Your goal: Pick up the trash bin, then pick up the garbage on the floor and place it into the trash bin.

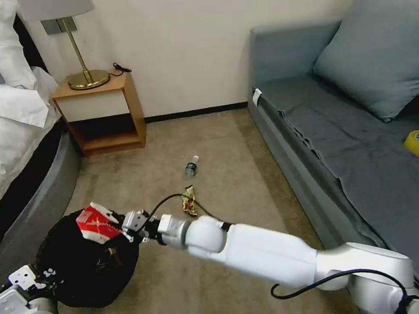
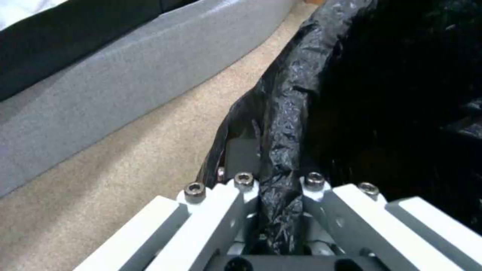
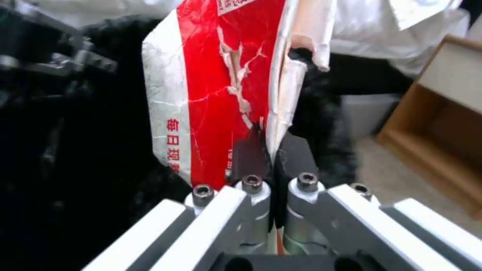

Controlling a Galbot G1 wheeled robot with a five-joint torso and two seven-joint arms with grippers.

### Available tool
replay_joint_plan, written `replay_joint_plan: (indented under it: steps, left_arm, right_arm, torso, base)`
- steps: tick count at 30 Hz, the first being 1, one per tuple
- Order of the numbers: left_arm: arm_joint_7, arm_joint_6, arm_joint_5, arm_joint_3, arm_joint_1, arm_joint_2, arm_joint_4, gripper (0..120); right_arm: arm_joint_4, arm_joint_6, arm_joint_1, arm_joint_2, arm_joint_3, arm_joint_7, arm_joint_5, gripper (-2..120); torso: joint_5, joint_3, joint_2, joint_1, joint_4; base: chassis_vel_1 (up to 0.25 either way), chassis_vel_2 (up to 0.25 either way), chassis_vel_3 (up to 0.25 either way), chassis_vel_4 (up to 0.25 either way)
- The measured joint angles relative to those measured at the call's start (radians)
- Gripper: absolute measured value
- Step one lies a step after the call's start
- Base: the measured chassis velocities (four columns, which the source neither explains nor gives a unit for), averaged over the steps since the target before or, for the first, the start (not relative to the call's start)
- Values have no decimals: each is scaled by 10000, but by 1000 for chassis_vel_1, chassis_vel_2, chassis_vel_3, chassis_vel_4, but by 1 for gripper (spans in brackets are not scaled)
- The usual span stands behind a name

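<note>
A red-and-white carton (image 1: 95,223), clamped in the right pincer (image 3: 271,150), hangs over the bin (image 1: 88,266), whose bag rim the left pincer (image 2: 273,180) grips above the floor. Judged mid-deposit: releasing comes next, with wrapper (image 1: 189,200) and bottle (image 1: 192,166) still on the carpet.

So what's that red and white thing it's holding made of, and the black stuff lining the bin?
The red-and-white carton in the right gripper looks like coated paperboard: creases show white cracks, and one edge is torn. The bin liner, pinched by the left gripper, looks like thin glossy plastic film, finely crinkled.
</note>
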Motion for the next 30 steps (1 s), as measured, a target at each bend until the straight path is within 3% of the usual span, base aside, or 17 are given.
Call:
replay_joint_plan:
  steps: [3, 7, 11, 19, 21, 26, 29, 30]
  left_arm:
    - [0, 3, 9, 6, -11, -10, -2, 2]
    - [0, 9, 15, 23, -39, -11, -1, 2]
    - [1, 19, 27, 41, -61, -27, -1, 2]
    - [12, 22, 18, 29, -45, -23, -18, 2]
    - [15, 22, -2, 19, -45, -9, -18, 2]
    - [21, 22, -33, -16, -50, 9, -18, 2]
    - [32, 14, -92, -64, -71, 40, -20, 2]
    - [32, 14, -92, -64, -71, 40, -20, 2]
  right_arm:
    - [18, -108, -46, 58, -119, 114, 115, 0]
    - [124, -192, -55, 79, -182, 327, 191, 11]
    - [365, -216, -9, -51, -189, 359, 360, 30]
    - [765, -271, -26, -121, 54, 582, 528, 57]
    - [1167, -427, -14, -171, 475, 890, 561, 68]
    - [1855, -737, 42, -444, 1522, 1185, 543, 80]
    - [3138, -1495, -365, -1031, 3371, 1745, 531, 95]
    - [3138, -1495, -365, -1031, 3371, 1745, 531, 95]
  torso:
    - [0, 0, 0, 0, 0]
    - [0, 0, 0, 0, -1]
    - [1, 0, 0, 0, -2]
    - [1, 0, 0, 0, -1]
    - [1, 0, 0, 0, 0]
    - [2, 0, 0, 0, 0]
    - [3, 0, 0, 0, -1]
    - [3, 0, 0, 0, -1]
  base:
    - [0, 0, 0, 0]
    - [0, 0, 0, 0]
    - [0, 0, 0, 0]
    - [0, 0, 0, 0]
    - [0, 0, 0, 0]
    - [0, 0, 0, 0]
    - [0, 0, 0, 0]
    - [0, 0, 0, 0]
